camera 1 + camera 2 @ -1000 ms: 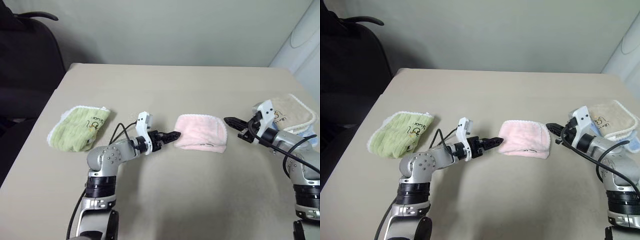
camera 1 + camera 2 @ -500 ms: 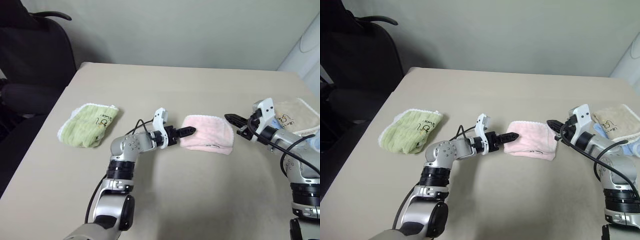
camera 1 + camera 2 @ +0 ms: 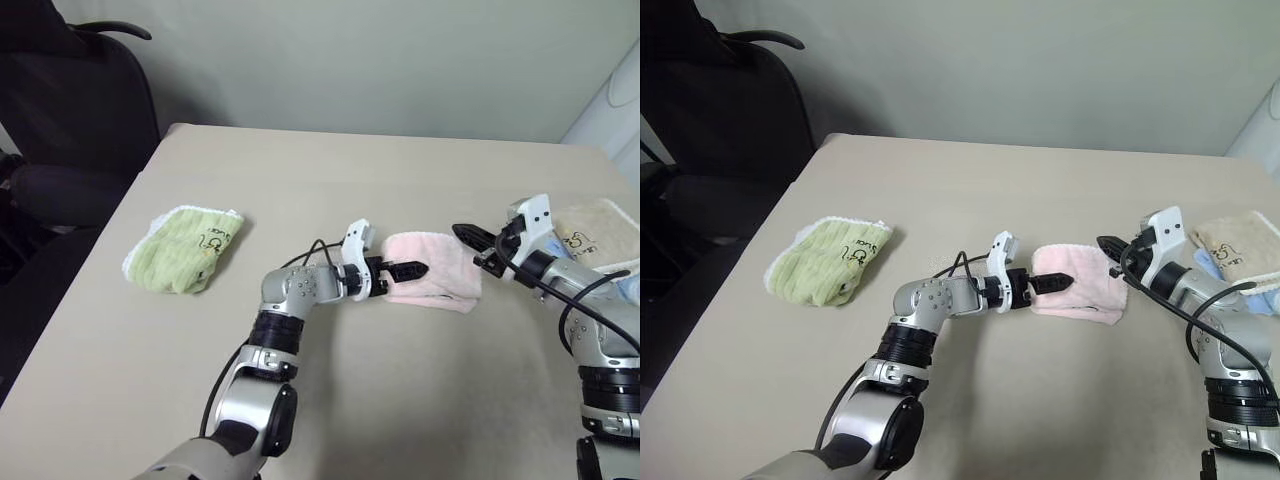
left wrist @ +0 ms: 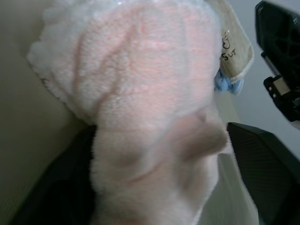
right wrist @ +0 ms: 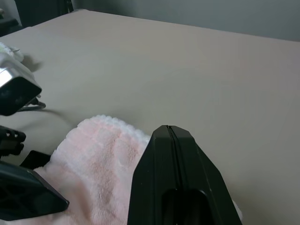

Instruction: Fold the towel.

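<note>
You are seeing the green towel (image 3: 186,248) lying well left of the towel (image 3: 440,270) on the worktop (image 3: 330,180). The left gripper (image 3: 400,270) is straddling the towel's left end, jaws apart. The right gripper (image 3: 470,237) is hovering at its right end, jaws together.

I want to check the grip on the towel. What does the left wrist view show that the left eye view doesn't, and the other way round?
Left wrist view: up close, the pink towel bulges between the spread black fingers of the left gripper.
Left eye view: the green towel, the chair and the broad table.
Both: the pink towel, the beige towel and the shut right gripper.
</note>
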